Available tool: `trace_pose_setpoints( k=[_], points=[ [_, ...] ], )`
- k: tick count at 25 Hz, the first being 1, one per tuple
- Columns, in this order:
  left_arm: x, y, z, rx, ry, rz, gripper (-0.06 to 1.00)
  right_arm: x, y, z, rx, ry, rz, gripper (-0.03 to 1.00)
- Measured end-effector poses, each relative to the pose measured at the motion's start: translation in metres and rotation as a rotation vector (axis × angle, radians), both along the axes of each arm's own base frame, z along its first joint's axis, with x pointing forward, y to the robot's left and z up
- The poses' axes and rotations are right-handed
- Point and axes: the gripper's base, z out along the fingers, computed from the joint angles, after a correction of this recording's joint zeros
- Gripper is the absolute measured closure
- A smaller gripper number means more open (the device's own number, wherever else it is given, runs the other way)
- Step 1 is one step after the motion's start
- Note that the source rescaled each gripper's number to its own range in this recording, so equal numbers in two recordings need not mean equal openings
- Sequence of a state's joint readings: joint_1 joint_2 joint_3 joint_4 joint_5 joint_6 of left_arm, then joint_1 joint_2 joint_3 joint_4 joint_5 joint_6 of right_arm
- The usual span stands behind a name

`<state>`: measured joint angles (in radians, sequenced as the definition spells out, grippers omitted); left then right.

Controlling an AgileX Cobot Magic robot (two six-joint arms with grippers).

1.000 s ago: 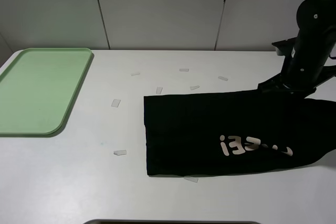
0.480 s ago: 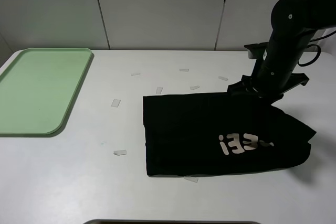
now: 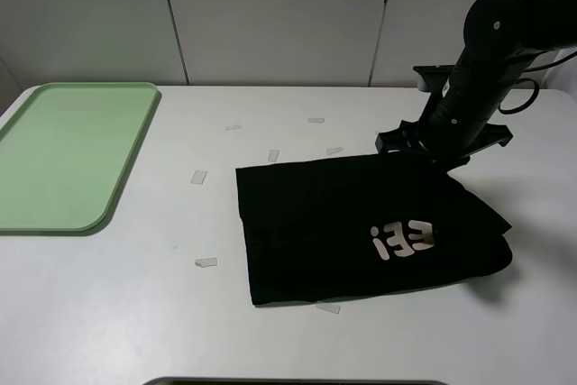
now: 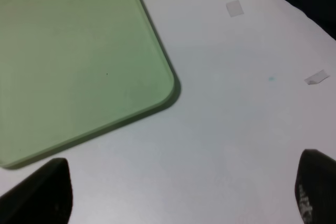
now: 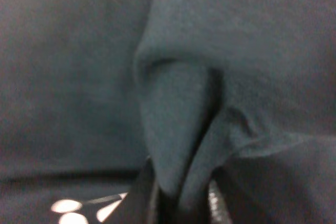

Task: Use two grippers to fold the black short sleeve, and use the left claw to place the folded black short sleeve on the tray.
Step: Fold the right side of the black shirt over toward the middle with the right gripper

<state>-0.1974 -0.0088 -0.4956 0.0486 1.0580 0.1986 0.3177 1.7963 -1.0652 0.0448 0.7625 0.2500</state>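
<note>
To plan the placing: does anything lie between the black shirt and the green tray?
Only small flat clear scraps lie on the table between the black short sleeve and the tray; nothing tall.

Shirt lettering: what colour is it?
Pale pinkish-white lettering on the black short sleeve, clearest in the exterior high view.

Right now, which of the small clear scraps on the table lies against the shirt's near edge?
The scrap nearest the camera, right at the black shirt's front edge. The others lie left of the shirt or behind it.
</note>
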Motion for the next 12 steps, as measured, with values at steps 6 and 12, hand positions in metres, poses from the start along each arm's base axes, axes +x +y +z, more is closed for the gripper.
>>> trace_pose_setpoints(
  k=[6,12],
  points=[
    [0.000,0.000,0.000,0.000,0.000,0.000,0.11,-0.001,0.012,0.002,0.128,0.011,0.016,0.35],
    [0.000,0.000,0.000,0.000,0.000,0.000,0.11,-0.002,0.016,0.002,0.163,0.003,0.111,0.05]
  ],
)
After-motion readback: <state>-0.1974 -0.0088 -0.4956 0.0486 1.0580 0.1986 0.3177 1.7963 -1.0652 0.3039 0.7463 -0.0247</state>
